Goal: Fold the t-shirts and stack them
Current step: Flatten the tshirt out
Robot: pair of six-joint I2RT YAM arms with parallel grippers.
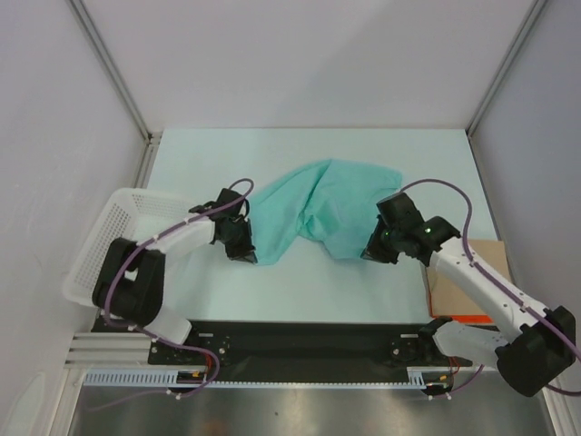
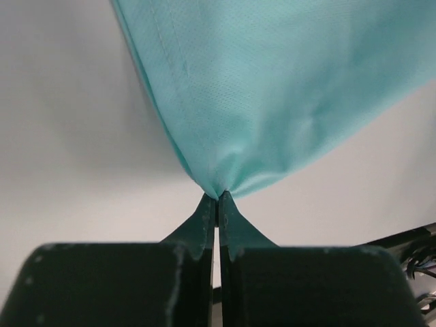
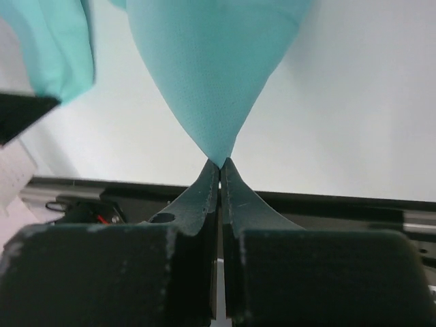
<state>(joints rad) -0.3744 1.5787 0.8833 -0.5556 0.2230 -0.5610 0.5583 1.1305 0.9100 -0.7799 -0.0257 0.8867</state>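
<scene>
One teal t-shirt (image 1: 318, 204) lies bunched across the middle of the white table, stretched between my two grippers. My left gripper (image 1: 245, 254) pinches the cloth's near left corner; in the left wrist view the fingertips (image 2: 217, 197) are shut on a gathered point of the t-shirt (image 2: 272, 88). On the right, my right gripper (image 1: 370, 254) grips the near right edge. The right wrist view shows its fingertips (image 3: 221, 163) shut on a pointed fold of t-shirt (image 3: 211, 68).
A white mesh basket (image 1: 113, 241) stands at the left edge beside the left arm. A brown cardboard sheet (image 1: 472, 277) lies at the right under the right arm. Grey walls enclose the table (image 1: 272, 150) on three sides.
</scene>
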